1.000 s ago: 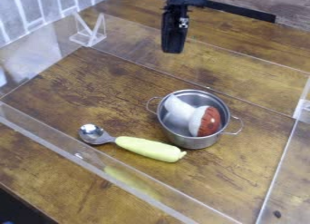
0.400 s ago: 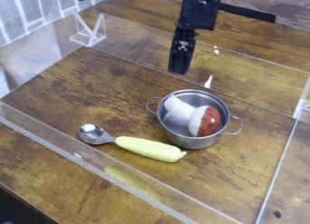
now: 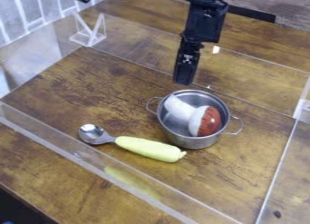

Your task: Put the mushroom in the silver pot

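Mushroom point(image 3: 194, 115) sits inside the pot's point(image 3: 193, 126) rim.

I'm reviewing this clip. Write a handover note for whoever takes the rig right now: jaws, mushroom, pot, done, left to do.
Gripper: hangs above the table, beyond the pot in this view, with no visible contact with the mushroom. How wide the jaws stand is hard to tell from this angle.
Mushroom: in the silver pot, lying on its side, cap toward the pot's right side in the picture.
Done: only the approach so far; the mushroom was already in the pot.
Left: probably reach into the pot and grasp the mushroom.
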Tool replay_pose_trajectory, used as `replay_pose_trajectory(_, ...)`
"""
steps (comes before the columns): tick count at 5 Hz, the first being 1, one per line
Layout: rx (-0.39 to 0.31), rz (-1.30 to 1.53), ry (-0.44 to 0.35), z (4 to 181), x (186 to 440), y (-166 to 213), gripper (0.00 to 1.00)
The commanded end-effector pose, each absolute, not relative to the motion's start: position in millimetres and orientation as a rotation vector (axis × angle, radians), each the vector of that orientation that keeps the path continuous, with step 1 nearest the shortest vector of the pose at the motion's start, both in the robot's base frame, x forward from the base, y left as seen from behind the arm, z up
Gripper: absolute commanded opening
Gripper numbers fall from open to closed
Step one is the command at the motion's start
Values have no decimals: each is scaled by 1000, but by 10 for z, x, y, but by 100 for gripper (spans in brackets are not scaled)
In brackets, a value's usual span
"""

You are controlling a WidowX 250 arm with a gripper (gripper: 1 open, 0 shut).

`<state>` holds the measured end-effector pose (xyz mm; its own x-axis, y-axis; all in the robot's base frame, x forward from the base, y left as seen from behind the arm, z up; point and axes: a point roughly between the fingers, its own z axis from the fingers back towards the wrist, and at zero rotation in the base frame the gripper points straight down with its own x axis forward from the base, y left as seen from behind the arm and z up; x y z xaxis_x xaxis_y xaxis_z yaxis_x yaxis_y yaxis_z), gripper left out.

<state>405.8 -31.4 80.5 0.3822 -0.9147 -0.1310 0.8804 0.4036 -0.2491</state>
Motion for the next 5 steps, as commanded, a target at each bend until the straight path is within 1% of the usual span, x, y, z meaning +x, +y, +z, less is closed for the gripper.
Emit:
replay_pose_trajectory(1, -116, -1122, 189, 1050, 4081, -390, 100)
replay_pose_trajectory(3, -122, -1162, 183, 797, 4215, -315, 100)
replay_pose_trajectory(4, -117, -1141, 178, 903, 4139, -149, 0)
replay_pose_trajectory(5, -102, -1179, 177, 993, 4108, -175, 100)
